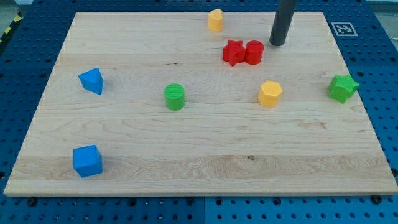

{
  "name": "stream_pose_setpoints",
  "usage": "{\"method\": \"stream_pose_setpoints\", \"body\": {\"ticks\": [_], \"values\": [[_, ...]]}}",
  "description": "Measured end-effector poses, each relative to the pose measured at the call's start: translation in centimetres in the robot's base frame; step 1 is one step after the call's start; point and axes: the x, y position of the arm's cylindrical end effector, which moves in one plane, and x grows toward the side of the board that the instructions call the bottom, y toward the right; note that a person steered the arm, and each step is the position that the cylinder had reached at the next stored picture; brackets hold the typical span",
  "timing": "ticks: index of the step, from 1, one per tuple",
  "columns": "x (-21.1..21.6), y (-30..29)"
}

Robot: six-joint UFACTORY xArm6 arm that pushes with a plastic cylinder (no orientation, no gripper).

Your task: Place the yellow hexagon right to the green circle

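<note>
The yellow hexagon [270, 93] lies on the wooden board, right of centre. The green circle [175, 96] stands left of it, at about the same height in the view, with a wide gap between them. My tip [277, 43] rests on the board near the view's top right, above the yellow hexagon and just right of the red circle. It touches no block.
A red star [233, 52] and a red circle [254, 52] sit side by side above the hexagon. A second yellow block [215, 20] is at the top. A green star [342, 88] is far right. A blue triangular block [92, 80] and a blue cube [87, 161] are at the left.
</note>
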Motion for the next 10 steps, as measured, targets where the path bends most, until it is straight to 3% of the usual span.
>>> {"method": "stream_pose_setpoints", "body": {"ticks": [6,7,9,10], "values": [[11.7,1.2],[12.3,-2.1],[14.3,-1.9],[14.7,-5.2]]}}
